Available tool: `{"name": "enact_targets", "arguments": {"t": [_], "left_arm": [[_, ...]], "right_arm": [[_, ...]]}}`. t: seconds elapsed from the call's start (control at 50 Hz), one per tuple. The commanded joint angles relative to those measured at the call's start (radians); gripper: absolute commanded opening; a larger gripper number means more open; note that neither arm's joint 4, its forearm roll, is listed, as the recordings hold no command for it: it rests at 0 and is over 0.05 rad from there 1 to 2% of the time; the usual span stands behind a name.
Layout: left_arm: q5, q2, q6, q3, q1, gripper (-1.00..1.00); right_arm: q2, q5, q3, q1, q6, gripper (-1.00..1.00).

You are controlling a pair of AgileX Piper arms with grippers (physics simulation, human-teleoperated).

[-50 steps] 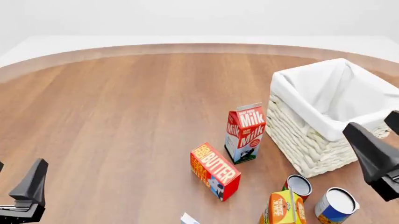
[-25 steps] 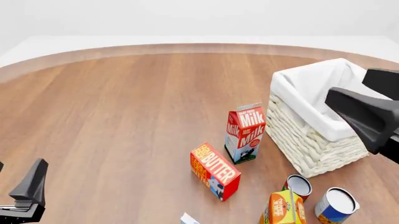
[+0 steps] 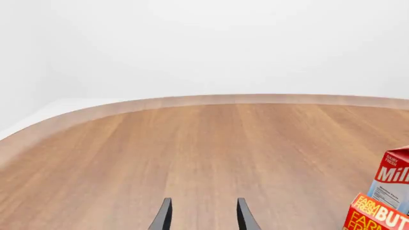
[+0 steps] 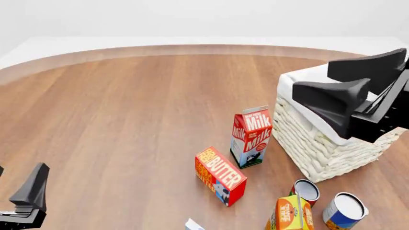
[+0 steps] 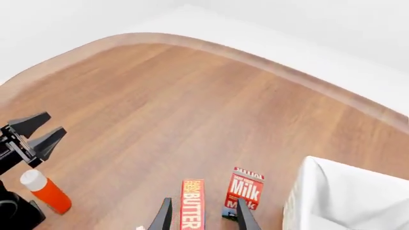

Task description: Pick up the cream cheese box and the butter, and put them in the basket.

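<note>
Red butter box point(image 4: 221, 175): lies flat on the wooden table point(image 4: 128, 120), just beside the milk carton point(image 4: 250, 137). Right gripper point(image 4: 345, 79): jaws parted, empty, high over the wicker basket point(image 4: 319, 143). Descent along the box's narrow width is advised, clear of the carton.

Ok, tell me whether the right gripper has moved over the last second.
Yes. In the front view the right gripper has swung up and left, from beside the basket's near right corner to in front of its lined opening; its jaws are apart.
</note>
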Motion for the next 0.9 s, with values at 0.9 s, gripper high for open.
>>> {"name": "enact_targets", "arguments": {"t": [0.9], "left_arm": [[0.000,0.000,0.000,0.000,0.000,1.00]], "right_arm": [[0.428,0.286,-0.274,0.221,0.032,1.00]]}}
